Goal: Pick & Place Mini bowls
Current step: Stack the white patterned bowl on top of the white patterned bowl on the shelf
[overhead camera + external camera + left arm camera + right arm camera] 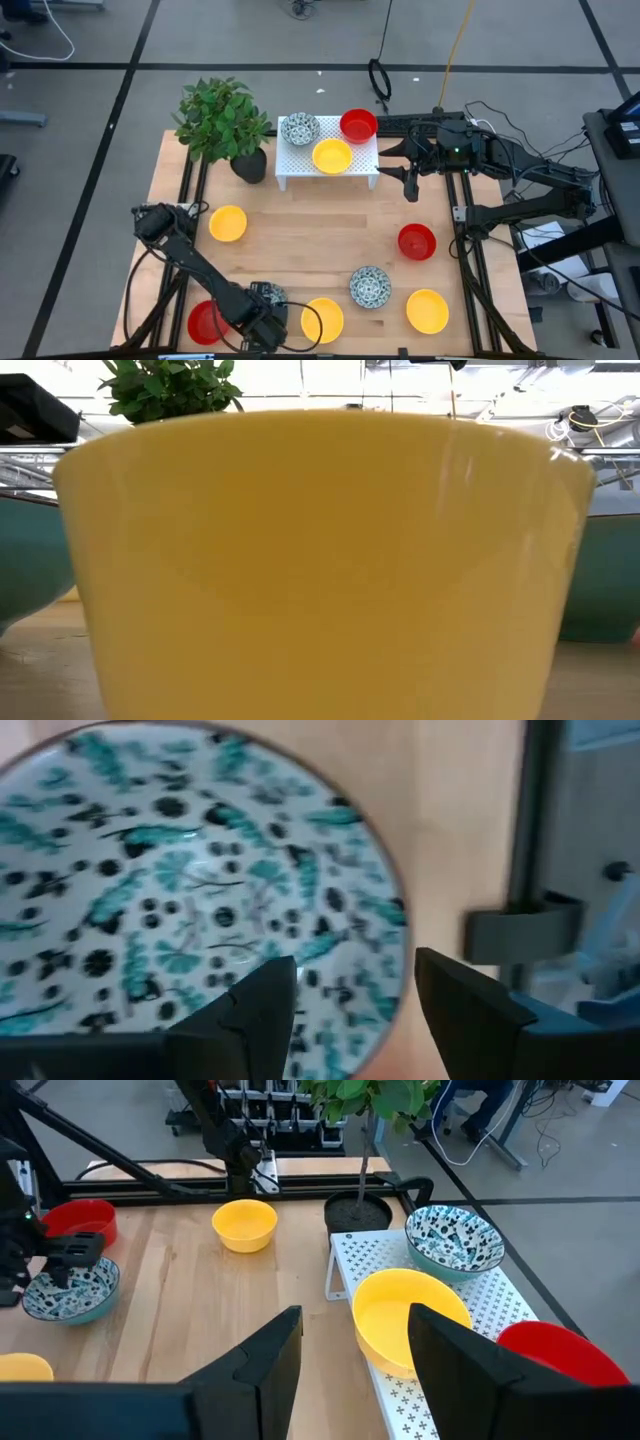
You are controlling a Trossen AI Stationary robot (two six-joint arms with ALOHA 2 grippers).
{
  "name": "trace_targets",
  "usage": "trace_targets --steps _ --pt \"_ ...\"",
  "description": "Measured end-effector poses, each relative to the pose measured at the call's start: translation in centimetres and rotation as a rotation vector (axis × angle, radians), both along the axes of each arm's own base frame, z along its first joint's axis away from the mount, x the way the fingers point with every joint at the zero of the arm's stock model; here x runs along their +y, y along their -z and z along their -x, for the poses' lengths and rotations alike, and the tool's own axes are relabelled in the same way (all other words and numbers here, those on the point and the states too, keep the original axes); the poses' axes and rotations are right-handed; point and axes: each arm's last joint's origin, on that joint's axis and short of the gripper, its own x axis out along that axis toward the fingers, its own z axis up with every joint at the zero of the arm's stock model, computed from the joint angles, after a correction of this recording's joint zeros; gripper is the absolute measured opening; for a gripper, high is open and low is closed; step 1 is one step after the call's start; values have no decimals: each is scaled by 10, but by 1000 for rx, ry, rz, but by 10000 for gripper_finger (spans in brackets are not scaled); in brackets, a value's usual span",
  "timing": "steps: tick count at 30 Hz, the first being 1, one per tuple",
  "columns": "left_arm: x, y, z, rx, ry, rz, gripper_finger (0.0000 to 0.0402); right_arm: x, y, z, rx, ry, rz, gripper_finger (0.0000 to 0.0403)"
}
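Note:
My left gripper (266, 322) hangs open over a white, blue-green speckled mini bowl (268, 295) near the table's near edge. In the left wrist view, the gripper (355, 982) has one finger over the inside of this bowl (180, 890) and the other outside its rim. I see no touch. My right gripper (410, 188) is open beside the right end of the white rack (300, 172). The rack carries a speckled bowl (300, 128), a red bowl (358, 124) and a yellow bowl (332, 155). In the right wrist view, the gripper (355, 1335) looks at that yellow bowl (405, 1320).
Resting loose on the table are a yellow bowl (228, 223), a red bowl (417, 241), a speckled bowl (370, 287), two yellow bowls (427, 310) (322, 320) and a red bowl (205, 322). A potted plant (222, 120) stands left of the rack. One yellow bowl (320, 560) fills the low view.

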Motion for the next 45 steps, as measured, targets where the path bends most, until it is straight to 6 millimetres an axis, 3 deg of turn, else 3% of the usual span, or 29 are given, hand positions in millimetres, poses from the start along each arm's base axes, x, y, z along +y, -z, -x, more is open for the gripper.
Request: trace_targets --steps 7,18,24,33,40,45 --pt "0 0 0 -8 -32 -11 181 0 1 0 8 0 -2 171" --pt "4 -1 -4 -3 -119 -23 20 0 3 1 31 -4 5 171" --pt "9 -4 -12 -43 -148 -41 28 0 3 1 35 -13 25 171" --pt "27 -29 -31 -109 -84 -81 11 0 3 1 35 -13 25 171" --pt "58 -60 -43 -152 -71 -169 8 0 3 1 34 -10 19 171" --pt "89 -97 -45 -173 -20 -299 10 0 3 1 34 -10 18 171"
